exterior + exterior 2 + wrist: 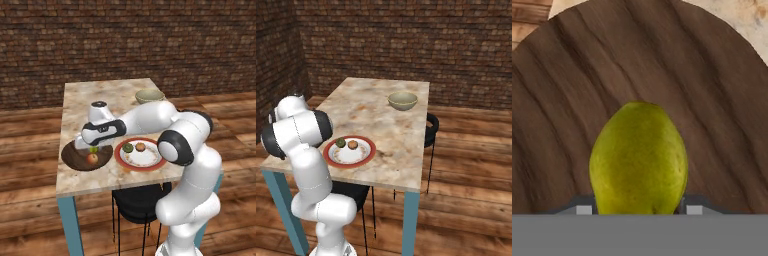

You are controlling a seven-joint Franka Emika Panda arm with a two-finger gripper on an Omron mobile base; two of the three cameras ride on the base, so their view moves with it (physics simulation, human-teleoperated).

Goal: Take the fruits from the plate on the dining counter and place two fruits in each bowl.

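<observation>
My gripper (93, 146) is shut on the yellow-green elongated fruit (94, 149), holding it just above the dark brown wooden bowl (75, 157). In the hand view this fruit (638, 157) sits between the fingertips, with the bowl's wood grain (587, 75) behind it. A red apple (92, 159) lies in that bowl. The red-rimmed plate (118, 153) to its right holds the round dark green fruit (128, 147) and the brownish-orange one (141, 146). The pale beige-green bowl (149, 95) stands far back on the dining counter (100, 95).
From the right base view, the plate (370, 150) with its dark green fruit (340, 142) and brownish-orange fruit (352, 145) lies near the counter's front, and the pale bowl (402, 100) stands farther back. A black stool (137, 202) stands under the counter, and another black seat (431, 127) at its right side.
</observation>
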